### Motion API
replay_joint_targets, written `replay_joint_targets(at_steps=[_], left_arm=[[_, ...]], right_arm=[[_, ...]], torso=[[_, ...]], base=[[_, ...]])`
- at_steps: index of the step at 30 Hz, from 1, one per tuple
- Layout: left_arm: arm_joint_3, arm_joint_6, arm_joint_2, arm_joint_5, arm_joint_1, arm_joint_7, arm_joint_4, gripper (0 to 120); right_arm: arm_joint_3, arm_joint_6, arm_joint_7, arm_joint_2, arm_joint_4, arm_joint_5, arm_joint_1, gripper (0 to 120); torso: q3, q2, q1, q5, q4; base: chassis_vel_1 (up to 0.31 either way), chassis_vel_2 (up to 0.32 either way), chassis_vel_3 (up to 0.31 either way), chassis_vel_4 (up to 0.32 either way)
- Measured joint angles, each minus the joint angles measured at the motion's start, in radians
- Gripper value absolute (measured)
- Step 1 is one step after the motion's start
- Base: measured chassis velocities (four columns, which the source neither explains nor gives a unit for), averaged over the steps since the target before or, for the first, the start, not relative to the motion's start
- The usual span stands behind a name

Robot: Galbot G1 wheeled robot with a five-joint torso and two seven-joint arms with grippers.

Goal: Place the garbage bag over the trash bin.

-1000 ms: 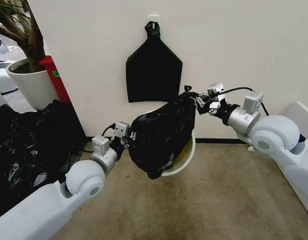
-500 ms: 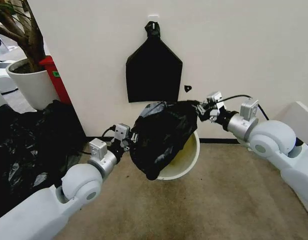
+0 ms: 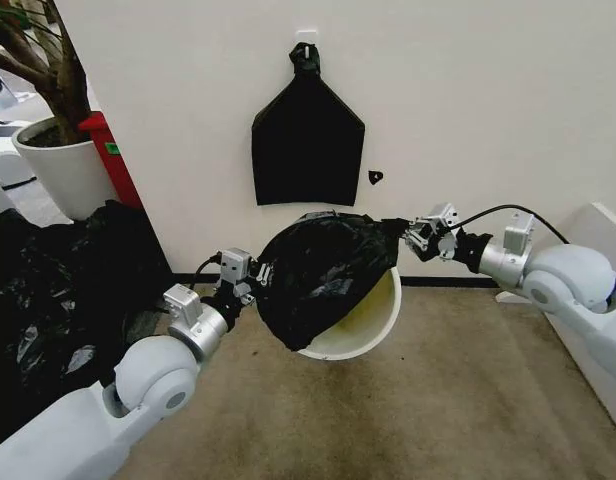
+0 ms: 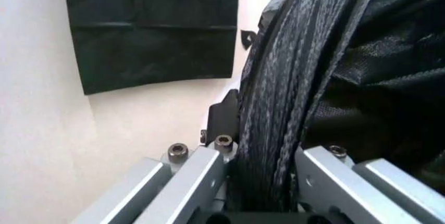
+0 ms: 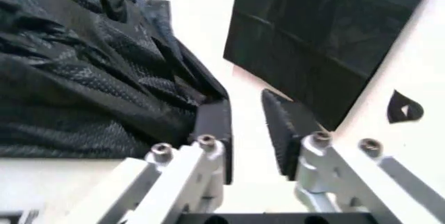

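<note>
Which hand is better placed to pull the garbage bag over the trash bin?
Left, probably. The left hand is clamped on the garbage bag beside the trash bin, while the right hand stands open beside it, gripping nothing.

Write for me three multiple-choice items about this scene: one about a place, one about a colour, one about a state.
1. Where does the flat black bag hang?
A. on the wall, above the trash bin
B. on the plant
C. on the floor

2. What colour is the trash bin?
A. red
B. cream-white
C. blue

3. In what state is the left gripper?
A. open, touching nothing
B. shut on the bin's rim
C. shut on the garbage bag

Answers: 1 A, it lies flat against the wall higher than the bin; 2 B, its bare rim and inside are pale cream; 3 C, the left wrist view shows black film pinched between its fingers.
</note>
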Motion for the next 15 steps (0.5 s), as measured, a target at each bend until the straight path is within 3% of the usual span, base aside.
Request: replay_joint_targets(at_steps=[3, 8, 15], left_arm=[[-0.002, -0.004, -0.003, -0.015, 0.003, -0.003, 0.001, 0], [-0.009, -0.059, -0.026, -0.146, 0.014, -0.004, 0.029, 0], [-0.011, -0.087, -0.038, -0.255, -0.003, 0.018, 0.071, 0]], right_arm=[[0.005, 0.011, 0.000, -0.002, -0.009, 0.012, -0.007, 19], [0.029, 0.102, -0.075, -0.020, -0.086, 0.077, -0.051, 46], [0.034, 0.196, -0.152, -0.024, -0.152, 0.167, -0.073, 69]], torso=[[0.000, 0.000, 0.000, 0.0000, 0.0001], [0.000, 0.000, 0.000, 0.0001, 0.0000], [0.000, 0.000, 0.000, 0.0000, 0.0000]], base=[[0.000, 0.000, 0.000, 0.000], [0.000, 0.000, 0.000, 0.000], [0.000, 0.000, 0.000, 0.000]])
